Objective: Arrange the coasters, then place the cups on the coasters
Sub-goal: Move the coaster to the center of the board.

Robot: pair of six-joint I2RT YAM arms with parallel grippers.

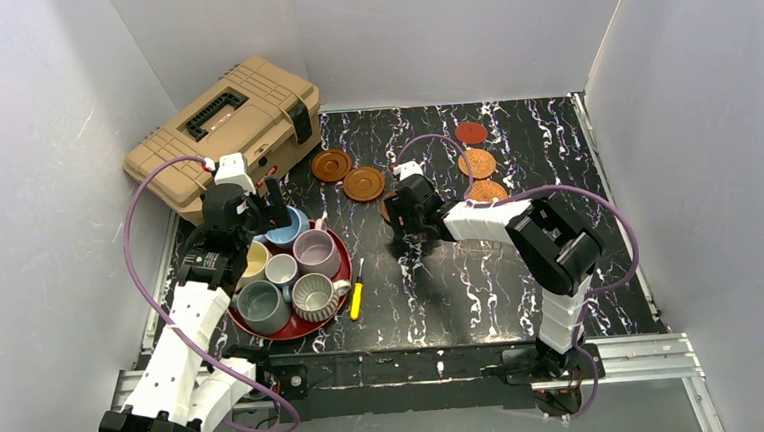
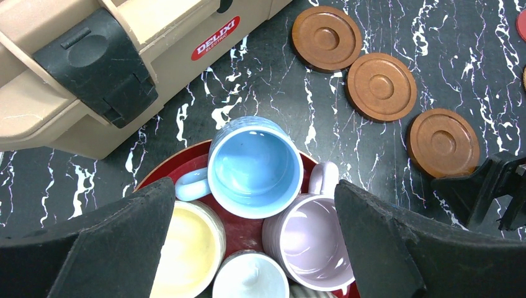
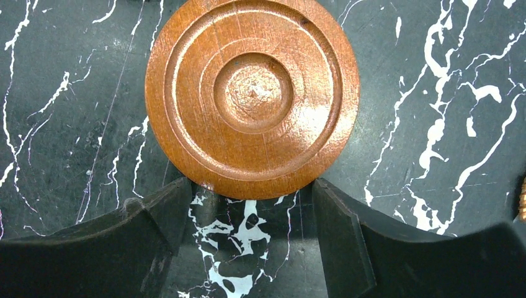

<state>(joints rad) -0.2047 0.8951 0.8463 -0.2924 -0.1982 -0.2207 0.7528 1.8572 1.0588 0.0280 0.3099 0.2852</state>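
Right gripper (image 3: 251, 208): fingers (image 3: 155, 230) part-way parted, tips against the near rim of a wooden coaster (image 3: 253, 93) lying flat on the marbled table (image 3: 434, 93); cannot tell whether they pinch it. That disc ends a diagonal row with two more wooden coasters (image 1: 363, 184) (image 1: 332, 164); two woven coasters (image 1: 476, 163) (image 1: 487, 192) and the red coaster (image 1: 470, 131) lie further right. Left gripper (image 2: 253, 186): fingers spread wide, hovering over the light blue mug (image 2: 254, 164), which is crowded with the other mugs (image 1: 292, 277) on the red tray (image 1: 290, 330) beside the tan toolbox (image 1: 223, 136).
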